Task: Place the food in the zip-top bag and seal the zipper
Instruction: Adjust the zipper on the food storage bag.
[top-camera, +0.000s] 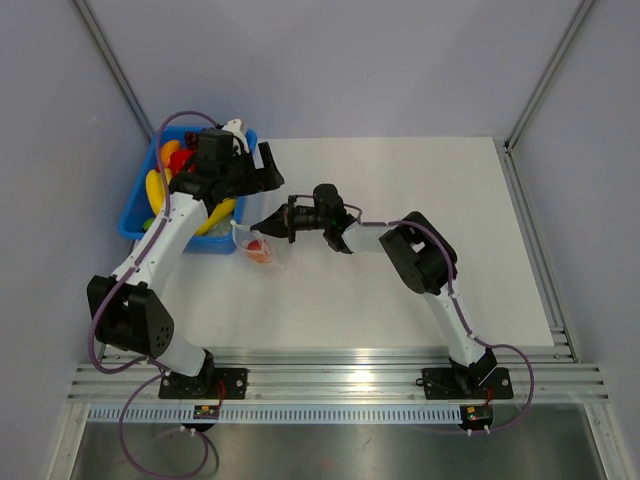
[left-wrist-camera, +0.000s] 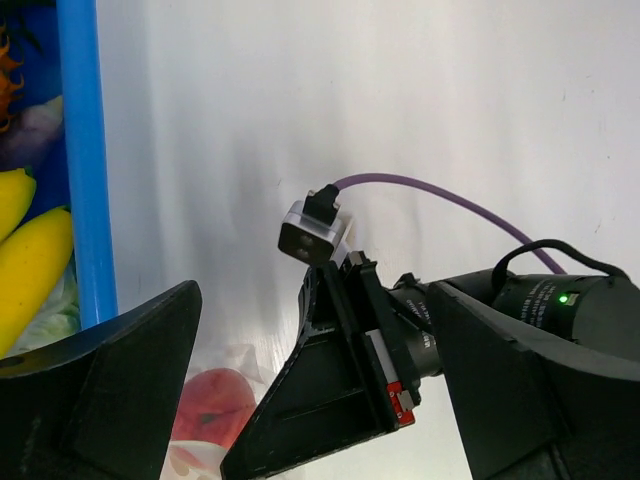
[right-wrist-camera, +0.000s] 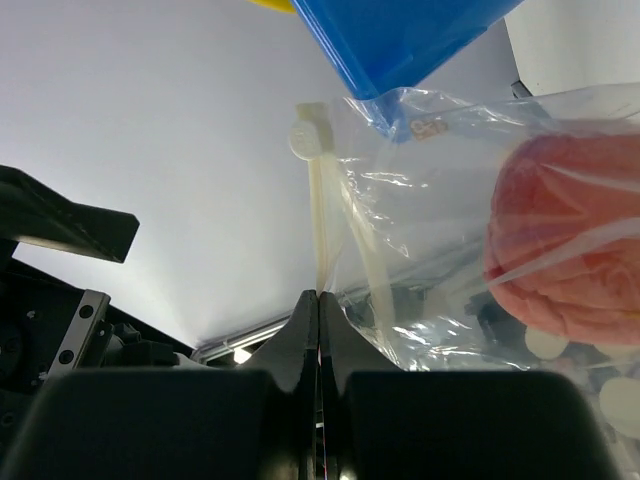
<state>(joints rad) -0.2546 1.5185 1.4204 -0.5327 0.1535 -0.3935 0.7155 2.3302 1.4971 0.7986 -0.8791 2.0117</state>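
The fruit (right-wrist-camera: 565, 240) is enclosed in the bag (right-wrist-camera: 430, 190), which is held above the table (top-camera: 400, 180) just beside the bin (top-camera: 135, 215). The zipper (right-wrist-camera: 318, 210) is pinched between the closed jaws of the right gripper (right-wrist-camera: 318, 300). The left gripper (top-camera: 268, 172) is spread wide nearby, with nothing held.

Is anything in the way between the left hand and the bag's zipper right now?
Only the right hand: it is shut on the zipper at the mouth of the bag, so it sits directly in front of the open left hand. The peach is already inside. Nothing else visible blocks it.
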